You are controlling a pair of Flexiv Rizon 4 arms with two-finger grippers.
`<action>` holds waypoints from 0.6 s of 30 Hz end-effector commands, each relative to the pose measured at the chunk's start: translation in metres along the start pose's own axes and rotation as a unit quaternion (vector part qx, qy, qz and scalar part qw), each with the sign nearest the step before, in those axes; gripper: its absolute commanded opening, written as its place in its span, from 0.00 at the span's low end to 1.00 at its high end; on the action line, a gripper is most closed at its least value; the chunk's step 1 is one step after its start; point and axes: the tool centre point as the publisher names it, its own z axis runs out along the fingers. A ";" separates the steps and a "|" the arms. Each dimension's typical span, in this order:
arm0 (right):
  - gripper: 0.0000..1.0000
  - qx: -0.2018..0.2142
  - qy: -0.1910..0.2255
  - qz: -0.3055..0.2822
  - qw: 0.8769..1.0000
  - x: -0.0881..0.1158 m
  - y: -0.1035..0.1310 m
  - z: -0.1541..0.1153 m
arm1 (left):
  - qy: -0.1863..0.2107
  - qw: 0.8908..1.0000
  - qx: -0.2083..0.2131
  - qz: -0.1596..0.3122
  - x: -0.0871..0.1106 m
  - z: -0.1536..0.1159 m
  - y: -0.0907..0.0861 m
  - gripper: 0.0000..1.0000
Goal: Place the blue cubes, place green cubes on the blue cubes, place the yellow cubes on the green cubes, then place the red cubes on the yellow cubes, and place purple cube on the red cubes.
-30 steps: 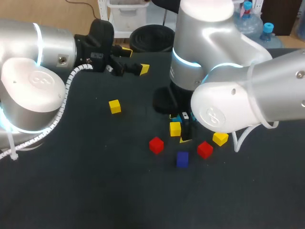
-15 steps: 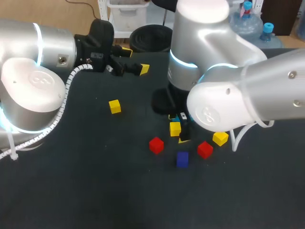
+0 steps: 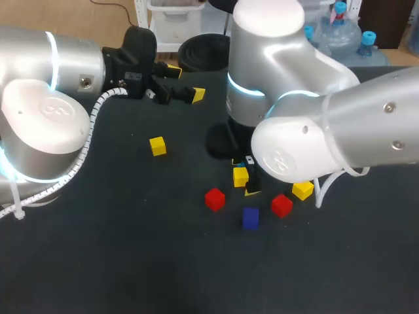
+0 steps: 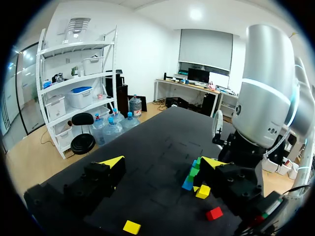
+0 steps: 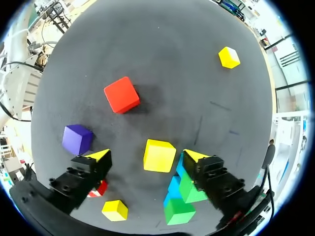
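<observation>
My right pincer (image 5: 146, 155) is spread wide over the table (image 5: 162, 44) and grips nothing. One yellow cube (image 5: 159, 155) sits between its fingers, nearer the finger that stands against the blue cubes (image 5: 173, 188) and green cubes (image 5: 177, 211). I count two of each, huddled together and partly hidden by that finger. A second yellow cube (image 5: 114, 210) lies under the pincer, and a third yellow cube (image 5: 229, 57) is far ahead. One red cube (image 5: 121, 94) lies ahead, another red cube (image 5: 100, 189) peeks from behind the other finger, and the single purple cube (image 5: 77, 138) is just beside that finger. My left pincer (image 4: 162, 162) is also wide and empty, with the cluster ahead of it.
</observation>
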 end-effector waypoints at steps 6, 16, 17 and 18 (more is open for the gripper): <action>0.45 0.001 0.005 -0.001 1.000 0.000 0.001 0.001 | -0.004 1.000 0.000 0.001 0.001 0.000 0.001 1.00; 0.00 -0.002 0.009 -0.002 1.000 0.003 0.003 0.000 | -0.004 1.000 0.000 0.001 0.001 0.000 0.001 1.00; 0.00 -0.003 0.009 -0.001 1.000 0.003 0.004 -0.001 | -0.004 1.000 0.000 0.001 0.001 0.000 0.001 1.00; 0.00 -0.004 0.010 -0.001 1.000 0.004 0.005 -0.002 | -0.004 1.000 0.000 0.001 0.001 0.000 0.001 1.00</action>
